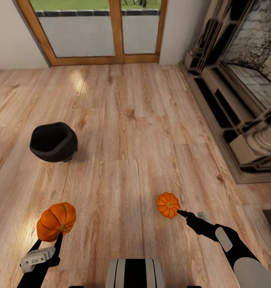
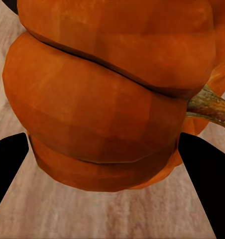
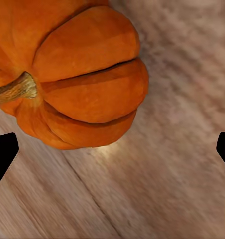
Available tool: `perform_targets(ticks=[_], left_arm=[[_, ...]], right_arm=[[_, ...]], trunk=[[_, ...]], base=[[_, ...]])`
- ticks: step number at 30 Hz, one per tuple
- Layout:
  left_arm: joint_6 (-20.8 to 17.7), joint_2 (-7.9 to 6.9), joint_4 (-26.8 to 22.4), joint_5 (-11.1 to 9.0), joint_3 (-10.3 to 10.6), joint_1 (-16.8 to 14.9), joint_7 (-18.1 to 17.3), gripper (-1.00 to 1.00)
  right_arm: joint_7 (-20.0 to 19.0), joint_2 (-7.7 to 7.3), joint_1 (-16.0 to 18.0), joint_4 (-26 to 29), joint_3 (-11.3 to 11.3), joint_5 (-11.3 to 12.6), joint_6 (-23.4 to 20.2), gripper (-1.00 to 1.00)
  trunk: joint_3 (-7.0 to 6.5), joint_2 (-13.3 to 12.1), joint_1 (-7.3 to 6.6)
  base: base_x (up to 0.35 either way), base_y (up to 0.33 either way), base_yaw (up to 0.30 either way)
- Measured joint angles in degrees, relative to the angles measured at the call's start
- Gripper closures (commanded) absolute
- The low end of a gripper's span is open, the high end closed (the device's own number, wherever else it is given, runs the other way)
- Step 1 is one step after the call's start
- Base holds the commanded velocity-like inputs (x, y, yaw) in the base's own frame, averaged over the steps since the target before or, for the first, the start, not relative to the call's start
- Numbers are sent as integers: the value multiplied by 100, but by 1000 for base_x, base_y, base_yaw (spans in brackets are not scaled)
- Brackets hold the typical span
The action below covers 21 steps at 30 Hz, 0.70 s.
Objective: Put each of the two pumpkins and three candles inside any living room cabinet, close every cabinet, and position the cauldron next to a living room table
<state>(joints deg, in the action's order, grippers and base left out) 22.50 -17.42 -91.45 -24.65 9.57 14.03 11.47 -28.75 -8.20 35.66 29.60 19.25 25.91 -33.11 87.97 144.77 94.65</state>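
Left gripper (image 1: 51, 240) clamped on one ribbed bright-orange pumpkin (image 1: 56, 221), lifted for carrying; right gripper (image 1: 182, 214) spread wide beside the second ribbed orange pumpkin (image 1: 168, 205) on the wood-plank floor (image 1: 127, 132), apparently lining up a grasp.

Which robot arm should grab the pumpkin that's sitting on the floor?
Right. The right gripper has open jaws right beside the floor pumpkin, almost touching it. The left gripper is already shut on the other pumpkin, so it's busy.
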Motion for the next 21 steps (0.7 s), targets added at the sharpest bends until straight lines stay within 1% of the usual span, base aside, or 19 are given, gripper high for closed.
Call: perform_targets(ticks=[7, 21], left_arm=[[5, 0, 0, 1, 1, 4, 1, 100], [6, 0, 0, -2, 5, 4, 0, 100]], right_arm=[[0, 0, 0, 0, 0, 0, 0, -100], [3, 0, 0, 0, -1, 0, -1, -100]], trunk=[[0, 0, -1], [0, 0, 0]], base=[[117, 0, 0], [9, 0, 0]])
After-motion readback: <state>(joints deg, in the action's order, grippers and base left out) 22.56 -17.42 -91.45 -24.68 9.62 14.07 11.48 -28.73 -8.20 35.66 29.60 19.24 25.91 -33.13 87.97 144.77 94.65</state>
